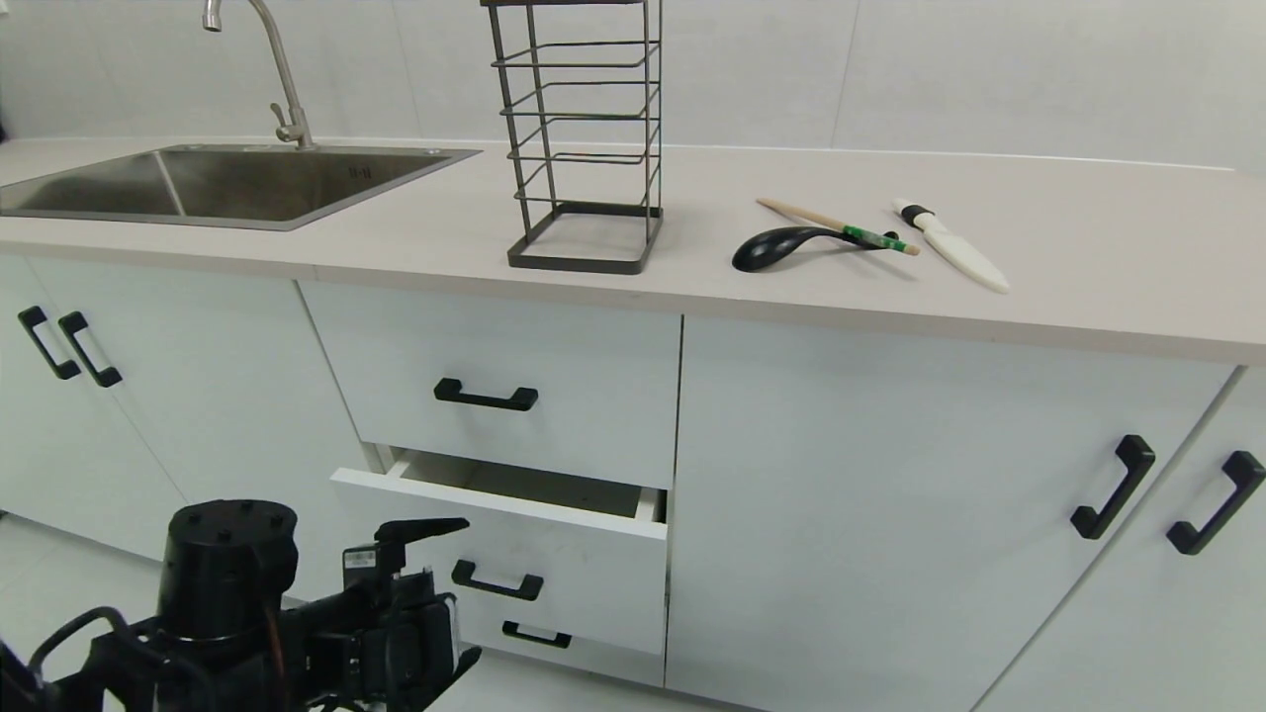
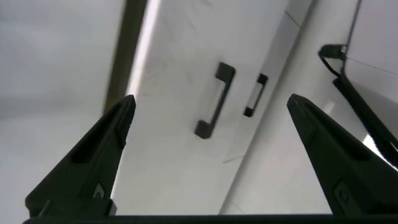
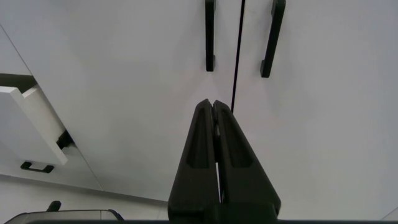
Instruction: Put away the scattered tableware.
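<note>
We are viewing the bench (image 1: 1088, 247), where the scattered tableware is lying well to the right of the wire rack (image 1: 584, 148): a black spoon (image 1: 776, 247), a wooden chopstick (image 1: 831, 222) with a green band crossing the spoon's handle, and a white knife (image 1: 954, 249) with a black band just beside them. Below the bench, a drawer (image 1: 514, 539) is standing partly pulled out, and we are judging it the likely place for these pieces. The left pincer (image 2: 211, 162) is hanging low in front of that drawer with its fingers spread wide and nothing between them; the right pincer (image 3: 212, 109) is facing the cabinet doors with its fingers pressed together, holding nothing. We are expecting all three pieces to be light, stiff and smooth, so slipping is the main concern rather than weight. The spoon's handle appears to be arching off the surface, offering room for a finger beneath it, and we are favouring a hold there. The chopstick is thin and may roll, so a pinch near its middle looks safest. The knife is lying flat; we are suggesting a hold at its banded end, away from the tapering part.
</note>
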Available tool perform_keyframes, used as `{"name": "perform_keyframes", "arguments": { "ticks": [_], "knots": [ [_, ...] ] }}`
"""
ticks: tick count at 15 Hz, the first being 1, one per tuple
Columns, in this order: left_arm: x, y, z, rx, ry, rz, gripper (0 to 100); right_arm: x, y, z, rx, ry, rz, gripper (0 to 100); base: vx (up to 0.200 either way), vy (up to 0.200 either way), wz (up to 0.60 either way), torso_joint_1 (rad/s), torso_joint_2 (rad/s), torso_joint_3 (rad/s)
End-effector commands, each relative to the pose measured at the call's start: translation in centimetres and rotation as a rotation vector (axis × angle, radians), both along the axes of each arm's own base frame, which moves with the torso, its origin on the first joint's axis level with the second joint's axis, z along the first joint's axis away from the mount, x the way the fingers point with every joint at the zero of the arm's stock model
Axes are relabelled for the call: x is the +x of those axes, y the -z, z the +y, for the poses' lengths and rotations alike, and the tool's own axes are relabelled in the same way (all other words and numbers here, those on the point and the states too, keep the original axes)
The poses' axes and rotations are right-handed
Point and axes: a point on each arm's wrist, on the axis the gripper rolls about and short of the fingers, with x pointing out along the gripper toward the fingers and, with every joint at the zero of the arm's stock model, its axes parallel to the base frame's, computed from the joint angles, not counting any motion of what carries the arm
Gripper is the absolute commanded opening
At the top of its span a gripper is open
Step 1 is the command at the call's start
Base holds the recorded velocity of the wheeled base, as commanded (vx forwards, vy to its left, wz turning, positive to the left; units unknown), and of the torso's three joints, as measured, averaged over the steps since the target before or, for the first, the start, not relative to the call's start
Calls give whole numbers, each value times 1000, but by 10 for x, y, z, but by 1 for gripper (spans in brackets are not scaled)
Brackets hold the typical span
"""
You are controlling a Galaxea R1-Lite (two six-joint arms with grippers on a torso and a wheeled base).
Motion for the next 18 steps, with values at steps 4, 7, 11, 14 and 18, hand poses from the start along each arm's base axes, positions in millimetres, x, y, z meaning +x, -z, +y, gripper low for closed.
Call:
{"name": "perform_keyframes", "arguments": {
  "ticks": [4,7,11,14,18],
  "knots": [
    [45,21,-19,13,-1,34,100,0,0,0,0,0,3,0,0,0,0,0,0,0],
    [65,39,-28,5,-18,78,100,0,0,0,-2,0,1,0,0,0,0,0,0,0],
    [76,44,-31,-1,-23,78,100,0,0,0,0,0,3,0,0,0,0,0,0,0],
    [79,45,-28,0,-39,79,100,0,0,0,-2,0,1,0,0,0,0,0,0,0],
    [77,49,-27,10,-36,93,100,0,0,0,0,0,3,0,0,0,0,0,0,0]
  ]
}}
